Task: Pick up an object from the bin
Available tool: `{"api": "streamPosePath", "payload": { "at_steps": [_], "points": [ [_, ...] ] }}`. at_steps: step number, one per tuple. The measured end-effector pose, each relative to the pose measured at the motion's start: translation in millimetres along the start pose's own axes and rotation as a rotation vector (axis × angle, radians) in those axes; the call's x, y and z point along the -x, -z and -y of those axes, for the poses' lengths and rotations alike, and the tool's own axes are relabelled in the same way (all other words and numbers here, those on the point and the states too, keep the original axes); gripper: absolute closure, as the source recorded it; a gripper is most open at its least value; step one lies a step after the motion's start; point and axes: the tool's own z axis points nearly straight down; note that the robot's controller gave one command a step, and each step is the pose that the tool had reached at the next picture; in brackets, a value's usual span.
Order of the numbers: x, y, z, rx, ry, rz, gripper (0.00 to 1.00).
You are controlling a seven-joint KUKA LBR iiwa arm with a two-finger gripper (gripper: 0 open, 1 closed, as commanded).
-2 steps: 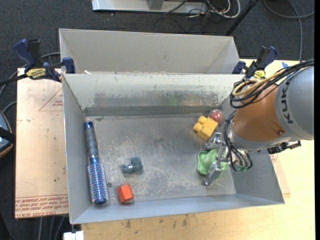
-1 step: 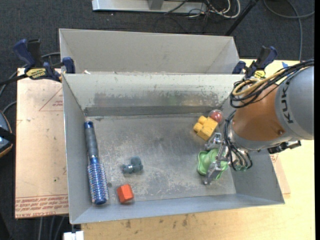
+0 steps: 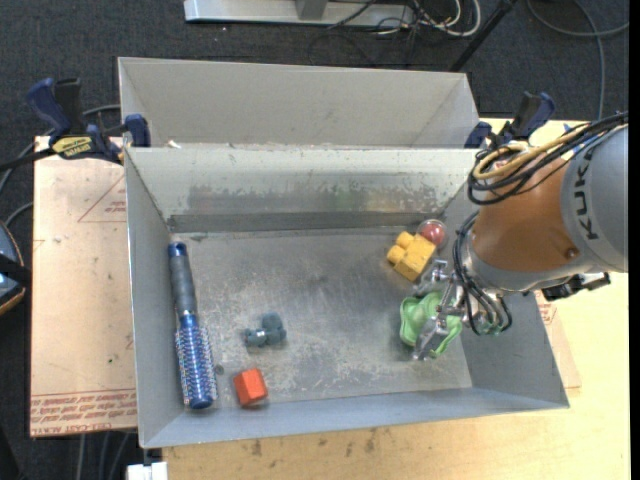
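Note:
My gripper (image 3: 432, 340) is low at the bin's right side, right over a bright green soft toy (image 3: 414, 318) that lies on the floor near the right wall. Its fingers come down against the toy's right part and hide some of it. Just behind the toy sits a yellow block (image 3: 410, 254), and a small reddish ball (image 3: 431, 232) rests beside that block by the back right corner.
A blue hairbrush (image 3: 189, 328) lies lengthwise along the left wall. A small grey-teal fitting (image 3: 265, 333) sits in the front middle and an orange-red cube (image 3: 250, 388) near the front left. The arm's orange cover and cables hang over the right wall.

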Motion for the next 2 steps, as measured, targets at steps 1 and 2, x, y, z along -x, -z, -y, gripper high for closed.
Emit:
{"api": "streamPosePath", "payload": {
  "at_steps": [1,2],
  "points": [
    [0.7,16,-1,0.000,0.002,-0.001,1.00],
    [2.8,82,-2,0.000,0.003,0.005,1.00]
  ]
}}
